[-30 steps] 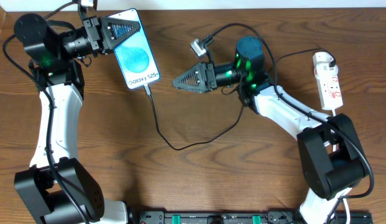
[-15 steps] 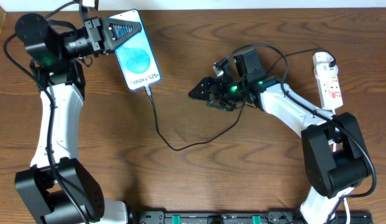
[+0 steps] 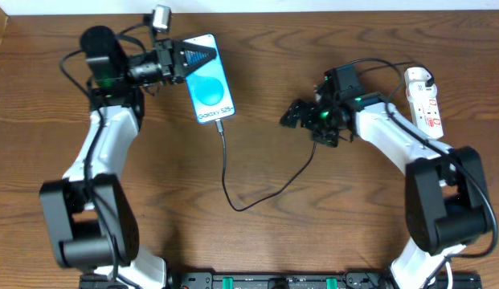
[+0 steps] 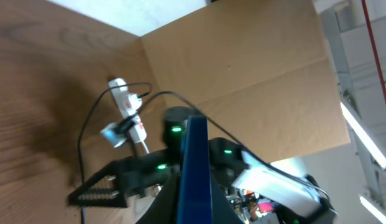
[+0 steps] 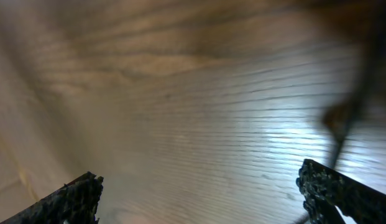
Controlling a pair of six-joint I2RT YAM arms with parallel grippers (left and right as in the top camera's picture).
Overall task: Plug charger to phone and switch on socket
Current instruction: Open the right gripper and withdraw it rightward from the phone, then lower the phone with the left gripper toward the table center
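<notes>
The phone [image 3: 213,92] has a lit cyan screen and is held slanted in the air above the back of the table. My left gripper [image 3: 202,54] is shut on its top end. In the left wrist view the phone [image 4: 196,155] shows edge-on between the fingers. The charger [image 3: 227,168], a thin black cable, meets the phone's bottom edge and loops across the table to the right. The white socket [image 3: 423,100] lies at the far right and also shows in the left wrist view [image 4: 127,102]. My right gripper [image 3: 294,117] is open and empty over bare wood [image 5: 208,193], left of the socket.
The wooden table [image 3: 137,217] has its back edge just behind the phone. The right arm's thicker black cables [image 3: 370,68] arc between the right wrist and the socket. A dark equipment rail [image 3: 273,281] runs along the front edge.
My left gripper has carried the phone to the right, the charger trailing with it. My right gripper has drawn back to the right toward the socket and turned down to the table.
</notes>
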